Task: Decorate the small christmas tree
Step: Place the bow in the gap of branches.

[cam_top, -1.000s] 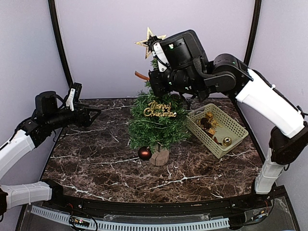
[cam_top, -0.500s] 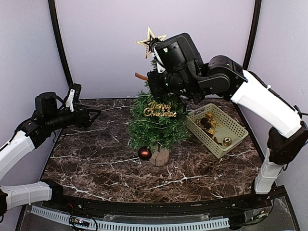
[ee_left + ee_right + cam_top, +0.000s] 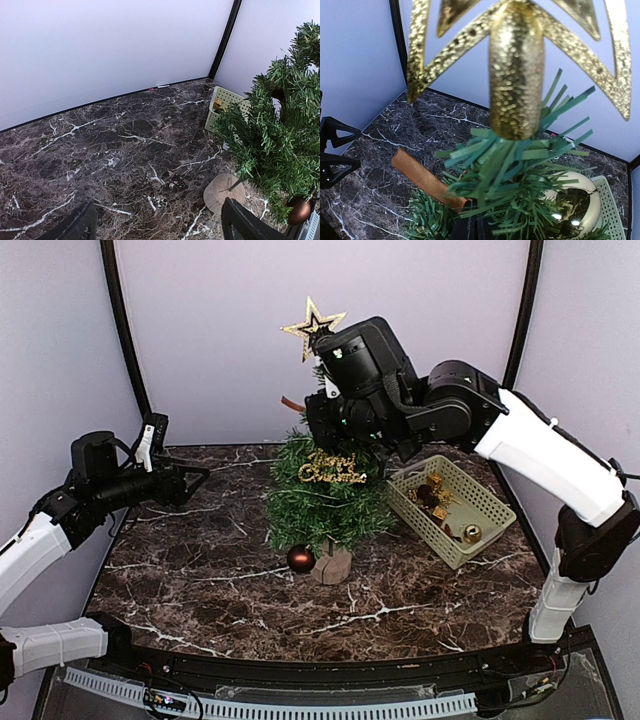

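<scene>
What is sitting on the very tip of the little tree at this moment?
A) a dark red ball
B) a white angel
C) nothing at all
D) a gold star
D: a glittery gold star is seated by its socket over the top sprig of the small christmas tree. The right wrist view shows this close up, and the overhead view shows the star standing above the branches.

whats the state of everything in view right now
tree: upright on its stump
star: on the treetop, tilted
sign: hung on the tree
red ball: low on the tree
basket: upright, ornaments inside
left gripper: jaws open, empty
right gripper: jaws shut, by the treetop
</scene>
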